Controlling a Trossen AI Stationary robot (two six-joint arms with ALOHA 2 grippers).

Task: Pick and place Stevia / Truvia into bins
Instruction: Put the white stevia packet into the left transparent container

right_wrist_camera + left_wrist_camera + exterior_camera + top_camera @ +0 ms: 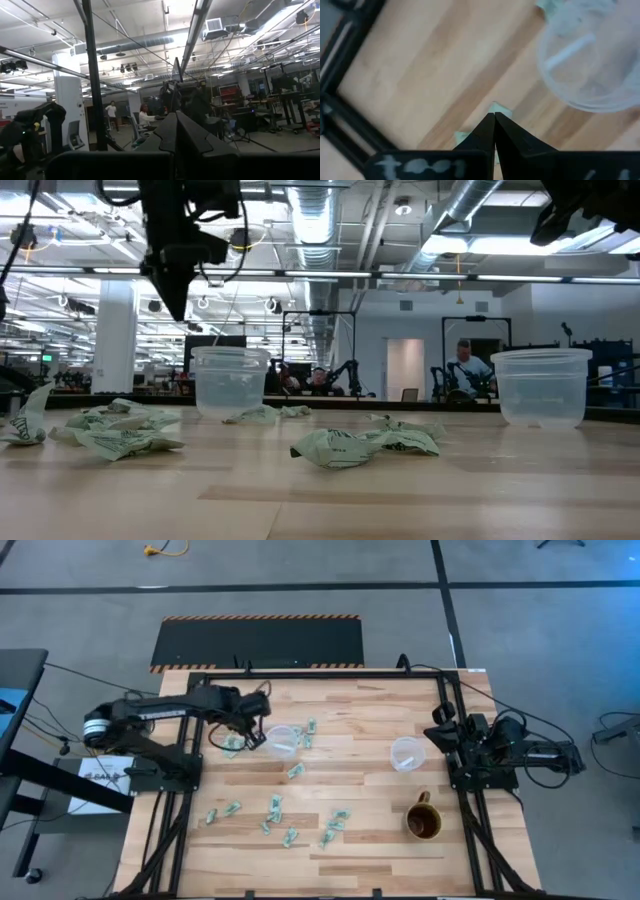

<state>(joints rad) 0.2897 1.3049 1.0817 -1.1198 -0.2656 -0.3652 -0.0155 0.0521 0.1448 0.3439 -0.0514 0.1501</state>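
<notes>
My left gripper [252, 737] hangs above the desk [350, 850] with its fingers pressed together and, as far as I can see, nothing between them; it sits just beside the left bin [281, 739], over a sachet [492, 108] that peeks out past my fingertips in the wrist view. My right gripper [440, 734] is also pressed together, parked at the desk's right edge near the right bin [407, 753] and pointing out at the room. The Stevia sachets [274, 808] lie scattered and crumpled across the wood, most in the near-left area. The risk I judge: if I go down closed, I only shove the paper flat or slide it away. The cup is light and close, so a careless swing could knock it over. The sachets are thin, so my fingers may scrape the wood and miss, or pinch two at once
</notes>
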